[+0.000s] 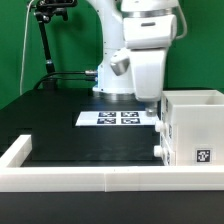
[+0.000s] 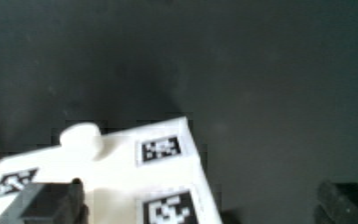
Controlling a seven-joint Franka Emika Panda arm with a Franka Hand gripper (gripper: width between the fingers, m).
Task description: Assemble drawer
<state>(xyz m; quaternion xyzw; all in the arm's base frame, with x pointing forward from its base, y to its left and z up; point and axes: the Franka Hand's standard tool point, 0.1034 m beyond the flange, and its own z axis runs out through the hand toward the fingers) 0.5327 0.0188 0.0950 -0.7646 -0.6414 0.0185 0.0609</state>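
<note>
The drawer's tall white hollow box (image 1: 195,125) stands at the exterior view's right, with a marker tag low on its front. A small knob (image 1: 158,150) sticks out of its side that faces the exterior view's left. My gripper (image 1: 150,108) hangs just above and beside that side. In the wrist view a white tagged drawer part (image 2: 158,165) with a round knob (image 2: 78,135) lies below my gripper (image 2: 201,205). The dark fingers (image 2: 51,205) stand wide apart. One finger is next to the white part, the other over bare black table. The gripper is open and holds nothing.
The marker board (image 1: 118,118) lies flat on the black table at the robot's base. A low white wall (image 1: 70,178) edges the table's front and the exterior view's left. A black camera stand (image 1: 45,40) is at the back left.
</note>
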